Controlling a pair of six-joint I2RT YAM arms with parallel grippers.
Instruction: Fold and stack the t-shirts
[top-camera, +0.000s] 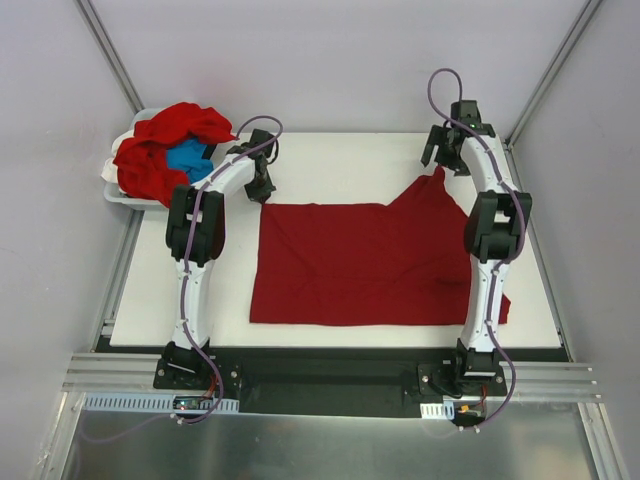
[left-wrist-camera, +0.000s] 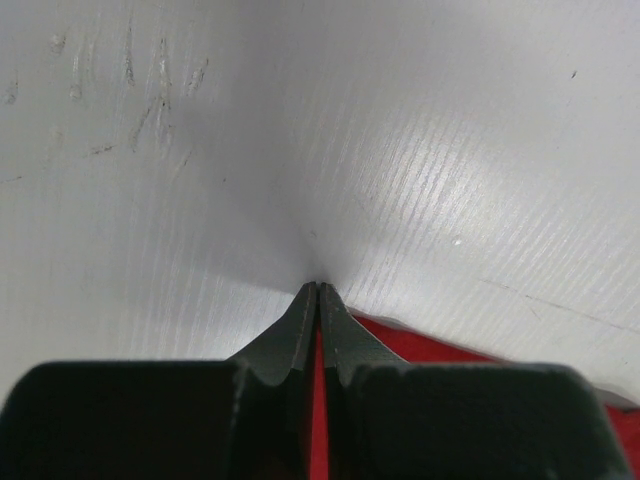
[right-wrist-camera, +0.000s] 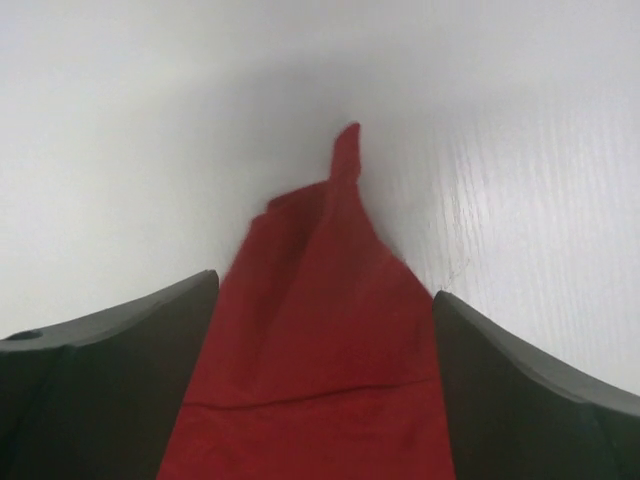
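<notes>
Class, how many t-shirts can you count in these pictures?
3: a red shirt spread on the table, a crumpled red one in the bin far left, a blue one beside it. More may be hidden there.

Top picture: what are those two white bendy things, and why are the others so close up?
They are robot arms, left arm and right arm, bolted to a table. The top picture is from a camera overhead; the others are from cameras on each wrist. A red shirt lies spread on the table. The left fingers are pinched shut on its corner; the right fingers are open, cloth below them. More shirts, with a blue shirt among them, are heaped in a bin.
</notes>
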